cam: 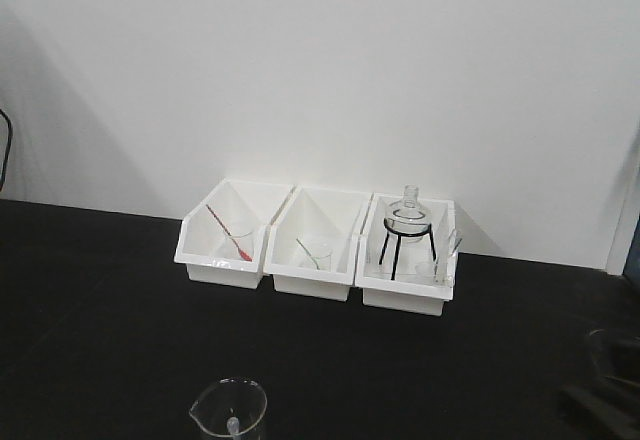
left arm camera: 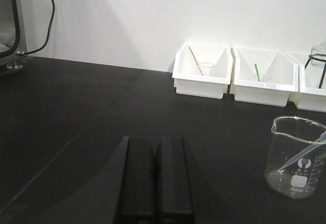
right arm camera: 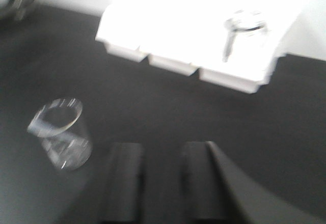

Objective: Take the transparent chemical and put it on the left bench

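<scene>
The transparent chemical is a clear glass beaker [cam: 229, 410] with a pipette inside, standing on the black bench [cam: 90, 300] at the front edge of the front view. In the left wrist view the beaker [left arm camera: 297, 157] stands to the right of my left gripper [left arm camera: 156, 145], whose jaws are closed together and empty. In the blurred right wrist view the beaker [right arm camera: 62, 133] is to the left of my right gripper [right arm camera: 162, 150], which is open and empty. The right gripper shows dimly at the front view's lower right [cam: 605, 395].
Three white bins [cam: 316, 247] stand side by side against the white wall. The left bin holds a small beaker with a red stick [cam: 228, 232], the middle one a beaker with a green stick [cam: 315, 254], the right one a flask on a black tripod [cam: 408, 225]. A black cable [left arm camera: 47, 20] hangs at far left.
</scene>
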`<state>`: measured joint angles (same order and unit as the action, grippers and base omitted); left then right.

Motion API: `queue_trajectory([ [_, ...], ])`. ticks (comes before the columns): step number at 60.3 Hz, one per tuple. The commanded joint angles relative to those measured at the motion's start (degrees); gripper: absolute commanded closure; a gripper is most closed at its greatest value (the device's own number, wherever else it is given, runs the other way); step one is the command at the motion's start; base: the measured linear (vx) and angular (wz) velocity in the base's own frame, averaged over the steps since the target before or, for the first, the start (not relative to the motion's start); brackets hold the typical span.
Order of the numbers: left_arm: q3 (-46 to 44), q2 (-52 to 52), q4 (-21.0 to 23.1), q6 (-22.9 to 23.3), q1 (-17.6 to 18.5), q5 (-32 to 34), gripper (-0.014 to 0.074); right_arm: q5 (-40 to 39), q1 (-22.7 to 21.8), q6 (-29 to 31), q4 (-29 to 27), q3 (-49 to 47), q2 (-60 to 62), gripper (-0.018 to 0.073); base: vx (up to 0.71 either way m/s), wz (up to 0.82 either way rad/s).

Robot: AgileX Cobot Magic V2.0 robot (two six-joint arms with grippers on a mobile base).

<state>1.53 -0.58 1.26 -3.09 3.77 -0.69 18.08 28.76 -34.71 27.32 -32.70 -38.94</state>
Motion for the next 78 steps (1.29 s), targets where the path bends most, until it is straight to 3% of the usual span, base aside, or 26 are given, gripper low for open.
queue_trajectory([
  [1, 0.9, -1.1, 0.0, 0.4, 0.1, 4.5, 0.06, -7.2, -8.0, 8.2, -5.7, 2.4, 5.9, 0.0497, 0.0, 0.0],
  [4, 0.9, -1.1, 0.0, 0.4, 0.1, 4.5, 0.06, -10.8, -14.0, 12.4, -7.8, 5.5, 10.1, 0.0568, 0.0, 0.0],
  [11, 0.9, -1.1, 0.0, 0.4, 0.1, 4.5, 0.06, -18.1, -25.1, 23.6, -17.1, 13.3, 18.3, 0.057, 0.0, 0.0],
  [15, 0.9, -1.1, 0.0, 0.4, 0.1, 4.5, 0.06, -19.8, -29.3, 29.1, -22.1, 17.5, 22.1, 0.057, 0.0, 0.0],
  [19, 0.9, -1.1, 0.0, 0.4, 0.1, 4.5, 0.06, -20.1, -32.0, 33.3, -21.9, 22.4, 26.5, 0.0568, 0.0, 0.0],
  [25, 0.9, -1.1, 0.0, 0.4, 0.1, 4.5, 0.06, -20.1, -32.4, 33.5, -20.3, 29.6, 33.9, 0.0566, 0.0, 0.0],
  [30, 0.9, -1.1, 0.0, 0.4, 0.1, 4.5, 0.06, -20.5, -32.2, 30.3, -19.8, 35.3, 41.1, 0.0566, 0.0, 0.0],
  [36, 0.9, -1.1, 0.0, 0.4, 0.1, 4.5, 0.06, -14.9, -32.2, 25.9, -19.9, 34.5, 39.3, 0.0566, 0.0, 0.0],
  [44, 0.9, -1.1, 0.0, 0.4, 0.1, 4.5, 0.06, -12.4, -32.3, 25.8, -19.9, 34.8, 39.3, 0.0566, 0.0, 0.01],
  [78, 0.9, -1.1, 0.0, 0.4, 0.1, 4.5, 0.06, -12.3, -32.3, 25.9, -19.9, 34.8, 39.1, 0.0566, 0.0, 0.0],
])
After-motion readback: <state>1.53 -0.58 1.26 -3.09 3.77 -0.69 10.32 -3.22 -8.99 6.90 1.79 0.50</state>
